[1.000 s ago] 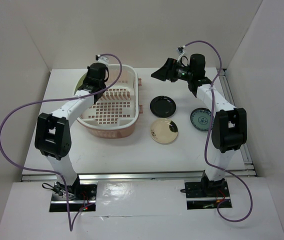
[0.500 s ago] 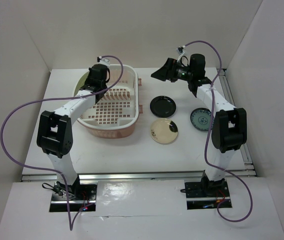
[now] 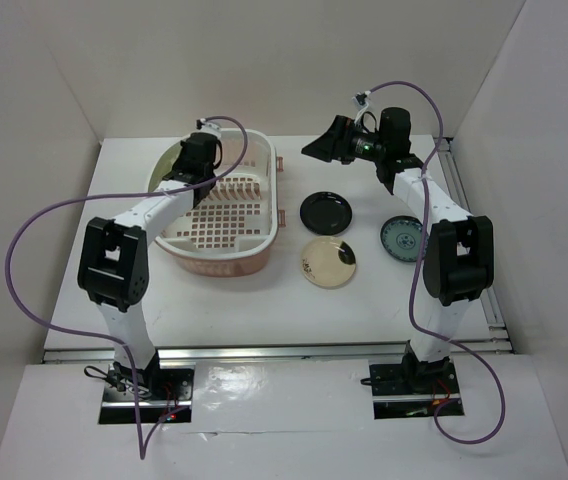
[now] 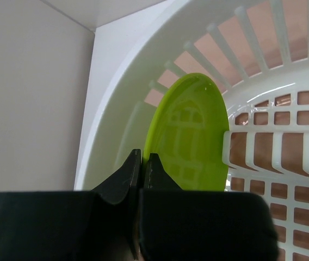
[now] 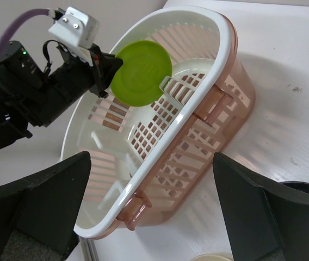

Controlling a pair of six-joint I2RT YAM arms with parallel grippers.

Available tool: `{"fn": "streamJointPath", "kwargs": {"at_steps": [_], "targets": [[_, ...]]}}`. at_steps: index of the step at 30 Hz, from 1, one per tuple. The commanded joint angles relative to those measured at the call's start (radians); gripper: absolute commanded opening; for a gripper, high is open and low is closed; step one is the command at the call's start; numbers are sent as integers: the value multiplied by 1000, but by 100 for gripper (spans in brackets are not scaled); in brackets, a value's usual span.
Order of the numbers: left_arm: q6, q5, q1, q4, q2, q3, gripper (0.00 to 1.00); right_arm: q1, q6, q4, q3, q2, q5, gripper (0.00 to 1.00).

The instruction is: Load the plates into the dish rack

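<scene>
Right now your lime green plate stands on edge inside the dish rack. It is at the rack's upper-left end in the overhead view, close to the curved white slotted wall. Your left gripper is clamped on its rim. In the left wrist view the two dark fingers meet over the lower-left edge of the disc. The plate's right edge sits behind one of the white upright dividers. You cannot tell from these views whether its bottom edge touches the grid floor. It is the one plate in the rack, and the rest of the pinkish grid floor around it shows bare.

Your other three plates lie flat on the white table, to the right of the rack and apart from one another. The black plate is near the rack's right handle, at mid-frame. The cream plate, with its dark spot, lies just below the black one in the frame. The teal plate is further right, beside the right arm.

Your right gripper hovers in the upper middle of the overhead view, above the black plate in the frame. Its jaws are spread wide with nothing held. Its wrist camera looks across at the rack and the gripped plate.
</scene>
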State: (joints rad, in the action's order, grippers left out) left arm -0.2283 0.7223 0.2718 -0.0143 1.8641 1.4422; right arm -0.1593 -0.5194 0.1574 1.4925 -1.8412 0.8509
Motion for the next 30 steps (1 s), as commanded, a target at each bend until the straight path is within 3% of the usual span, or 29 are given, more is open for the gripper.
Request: {"fn": "streamJointPath", "kwargs": {"at_steps": [1, 8, 11, 19, 24, 27, 30], "targets": [[46, -26, 4, 24, 12, 35, 0, -5, -7, 54, 34, 13, 25, 100], [76, -50, 4, -7, 21, 53, 0, -5, -7, 54, 34, 13, 25, 100], [89, -79, 4, -25, 21, 53, 13, -5, -7, 54, 25, 13, 25, 100], [98, -52, 4, -35, 41, 76, 10, -5, -7, 64, 15, 13, 25, 100], [107, -41, 4, -35, 50, 86, 15, -5, -7, 64, 15, 3, 25, 100], [107, -41, 4, -35, 50, 86, 22, -5, -7, 73, 15, 3, 34, 100], [107, -32, 4, -35, 50, 86, 35, -5, -7, 73, 15, 3, 34, 100]]}}
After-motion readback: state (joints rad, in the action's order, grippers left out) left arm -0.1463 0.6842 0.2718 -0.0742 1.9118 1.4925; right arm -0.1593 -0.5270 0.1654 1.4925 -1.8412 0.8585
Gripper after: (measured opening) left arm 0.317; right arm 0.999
